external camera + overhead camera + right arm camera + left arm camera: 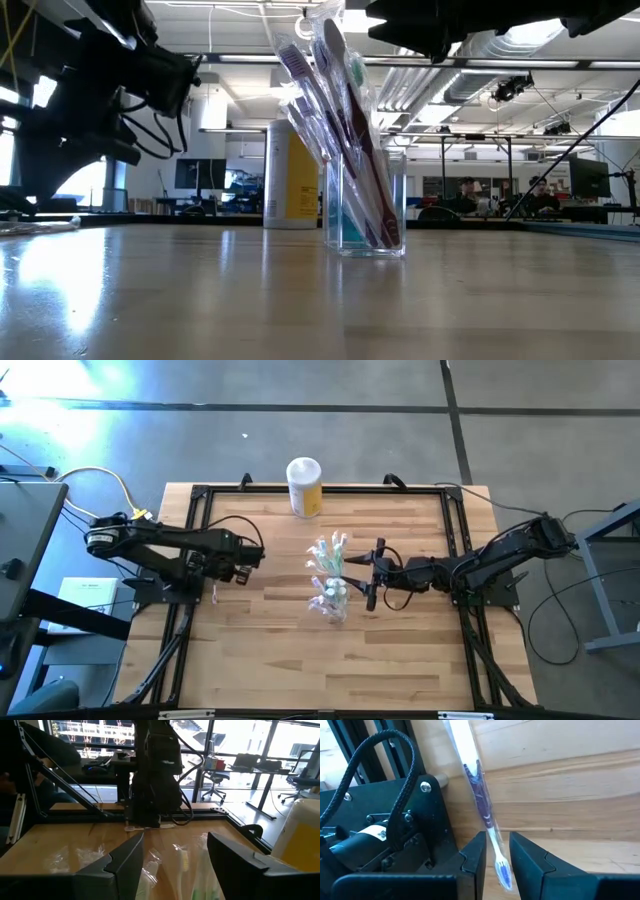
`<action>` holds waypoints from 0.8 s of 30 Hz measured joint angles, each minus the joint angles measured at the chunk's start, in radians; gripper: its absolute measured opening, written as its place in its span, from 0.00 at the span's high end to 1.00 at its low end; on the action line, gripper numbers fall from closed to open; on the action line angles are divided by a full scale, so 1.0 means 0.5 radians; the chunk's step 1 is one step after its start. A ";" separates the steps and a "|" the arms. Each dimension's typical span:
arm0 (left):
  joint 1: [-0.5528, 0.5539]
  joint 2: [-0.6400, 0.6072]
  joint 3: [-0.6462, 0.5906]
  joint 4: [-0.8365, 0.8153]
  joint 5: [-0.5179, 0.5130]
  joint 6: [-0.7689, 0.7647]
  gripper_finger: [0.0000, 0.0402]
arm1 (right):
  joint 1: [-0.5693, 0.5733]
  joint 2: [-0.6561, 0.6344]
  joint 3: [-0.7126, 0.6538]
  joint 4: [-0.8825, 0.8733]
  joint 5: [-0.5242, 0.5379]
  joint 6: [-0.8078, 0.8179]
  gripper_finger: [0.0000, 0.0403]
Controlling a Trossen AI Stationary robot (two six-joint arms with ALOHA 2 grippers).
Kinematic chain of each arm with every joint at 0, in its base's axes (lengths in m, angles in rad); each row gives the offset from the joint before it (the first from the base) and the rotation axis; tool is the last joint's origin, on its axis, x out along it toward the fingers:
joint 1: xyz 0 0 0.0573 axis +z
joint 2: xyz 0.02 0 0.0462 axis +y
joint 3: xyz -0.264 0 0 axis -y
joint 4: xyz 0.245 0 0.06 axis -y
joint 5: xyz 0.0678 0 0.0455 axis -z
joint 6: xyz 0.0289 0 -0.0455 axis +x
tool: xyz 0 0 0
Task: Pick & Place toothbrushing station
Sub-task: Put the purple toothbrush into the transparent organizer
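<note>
Left wrist view: my left gripper (pixel 496 857) straddles, unclenched, one toothbrush (pixel 481 807), its long axis running straight ahead between fingers.

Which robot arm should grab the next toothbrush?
Probably the left. The left gripper sits low on the table's left side with its open fingers either side of a wrapped toothbrush. The right gripper is open beside the cup of brushes.

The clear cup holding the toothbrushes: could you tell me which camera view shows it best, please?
The low view: the clear cup stands upright, side-on, toothbrushes fanning out. The high view shows only its top; the right wrist view only brush tips; the left wrist view misses it.
</note>
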 joint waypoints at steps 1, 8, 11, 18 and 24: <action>0.016 0.019 0.000 0.000 0.003 0.011 0.80 | 0.000 0.000 0.000 -0.007 -0.001 0.001 0.48; 0.206 0.225 -0.001 0.000 0.014 0.178 0.80 | 0.000 0.000 0.000 -0.047 0.000 0.013 0.48; 0.316 0.290 -0.005 0.000 -0.018 0.269 0.80 | 0.010 0.000 0.000 -0.061 0.001 0.013 0.48; 0.445 0.360 -0.044 0.125 0.005 0.384 0.80 | 0.047 0.000 0.000 -0.075 0.001 0.013 0.48; 0.475 0.361 -0.172 0.276 0.076 0.426 0.80 | 0.051 0.000 0.000 -0.075 0.001 0.008 0.48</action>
